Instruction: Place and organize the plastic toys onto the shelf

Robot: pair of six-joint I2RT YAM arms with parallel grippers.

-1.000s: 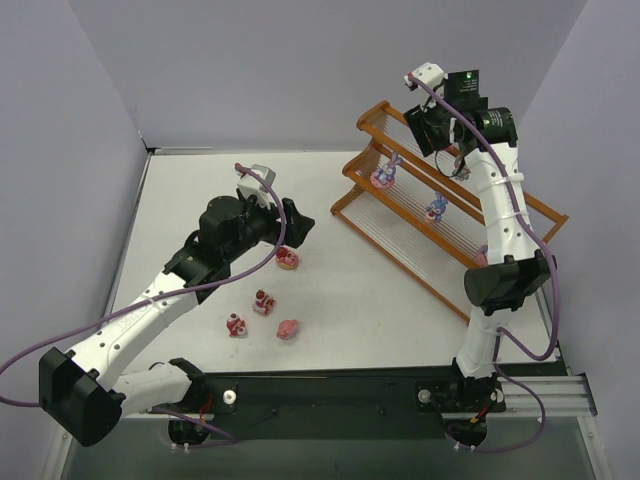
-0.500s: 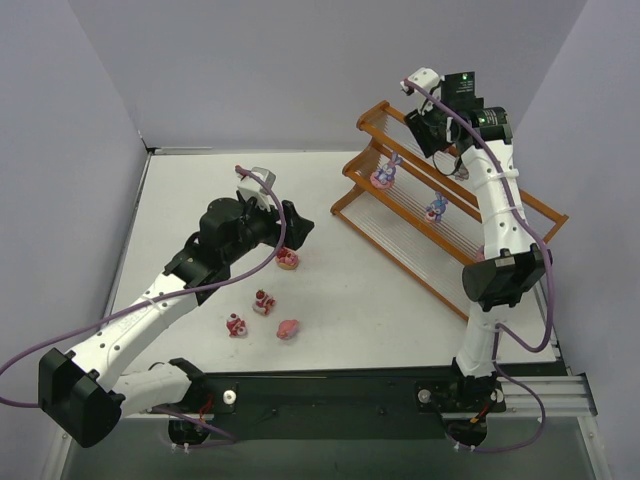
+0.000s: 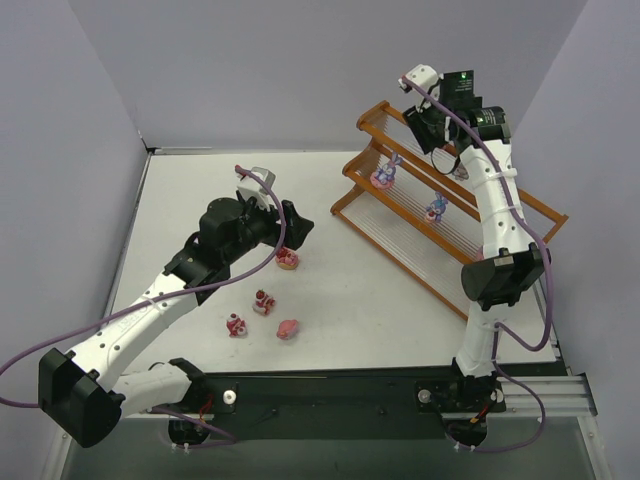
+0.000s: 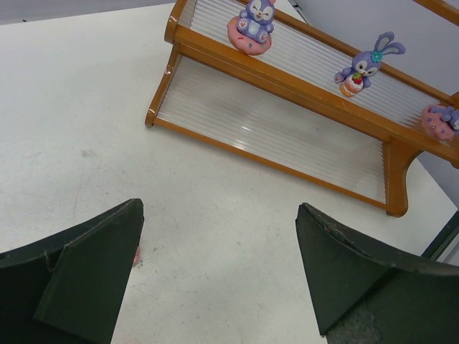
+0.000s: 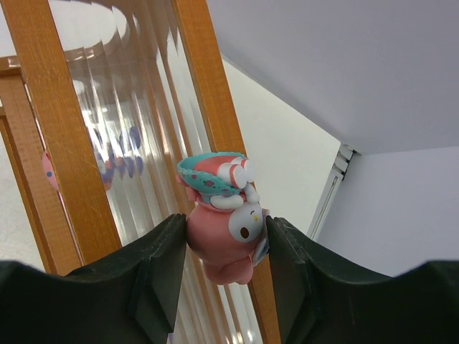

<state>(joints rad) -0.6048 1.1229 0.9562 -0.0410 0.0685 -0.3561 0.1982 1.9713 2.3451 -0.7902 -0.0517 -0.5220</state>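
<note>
My right gripper (image 5: 224,240) is shut on a pink toy (image 5: 215,254) with a teal and white hat, both pads pressed to its sides. It hangs over the top tier of the orange-brown shelf (image 5: 68,172). On the shelf (image 3: 345,195) stand two blue-purple bunny toys (image 3: 385,173) (image 3: 437,208), and a pink one (image 4: 437,120) sits farther right. My left gripper (image 3: 297,232) hovers open over the table, right beside a pink toy (image 3: 288,260). Three more toys (image 3: 264,301) (image 3: 236,325) (image 3: 288,328) lie nearer the bases.
Grey walls close in the table (image 3: 200,200) at the back and on both sides. The shelf runs diagonally along the right wall. My right arm's forearm (image 3: 500,215) crosses over the shelf's right half.
The right gripper's jaws have narrowed onto the pink toy, and that wrist has barely shifted over the top tier. The left arm has not moved.
</note>
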